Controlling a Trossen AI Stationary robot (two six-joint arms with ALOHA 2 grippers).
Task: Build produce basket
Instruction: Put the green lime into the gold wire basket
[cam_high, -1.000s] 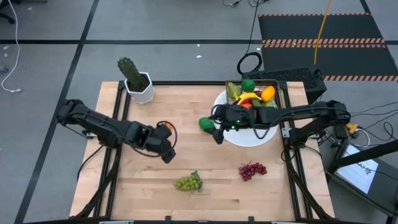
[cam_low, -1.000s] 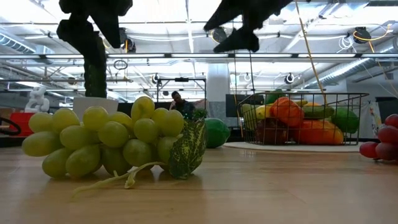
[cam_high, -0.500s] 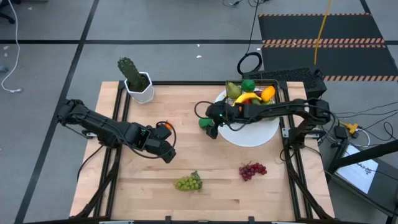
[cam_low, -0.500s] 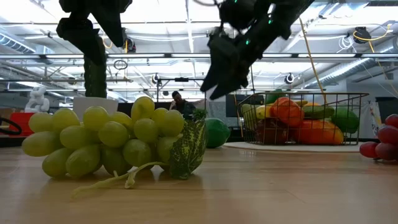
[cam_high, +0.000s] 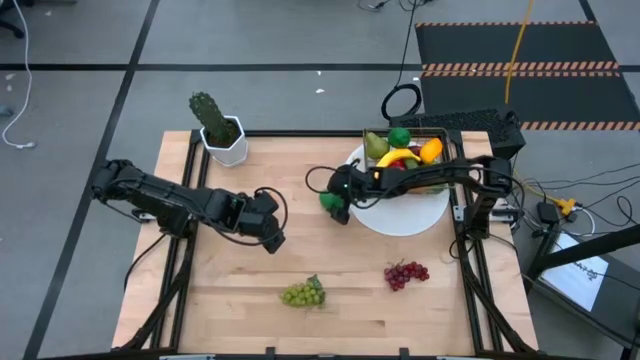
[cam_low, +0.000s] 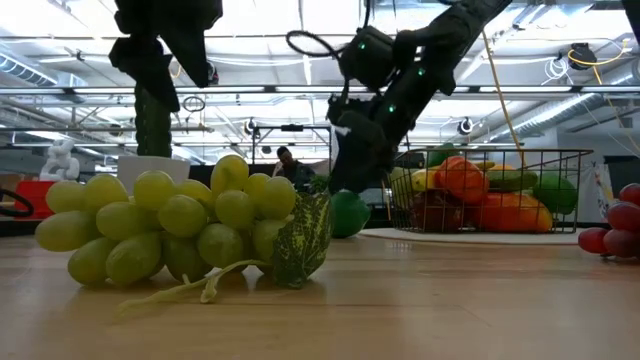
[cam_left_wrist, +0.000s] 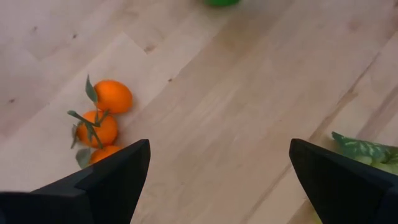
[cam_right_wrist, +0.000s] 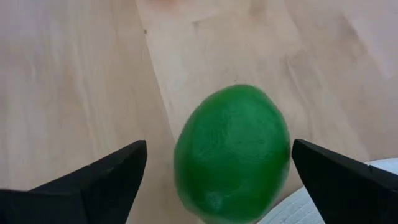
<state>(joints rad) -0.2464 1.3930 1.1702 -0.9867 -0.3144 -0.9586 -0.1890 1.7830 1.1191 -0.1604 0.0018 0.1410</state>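
- Right gripper (cam_high: 338, 207) stands wide open over the lime (cam_high: 329, 199), fingers (cam_right_wrist: 93, 180) either side, not gripping it
- Lime lies on the table (cam_high: 330, 270), just beside the white plate (cam_high: 405, 220)
- Basket (cam_high: 452, 150) sits on the plate, holding banana, pear and other produce
- Left gripper (cam_high: 272, 238) wide open, empty, above bare wood near the oranges (cam_left_wrist: 102, 121)
- Green grapes (cam_high: 303, 292) and red grapes (cam_high: 405, 272) lie at the table's near side
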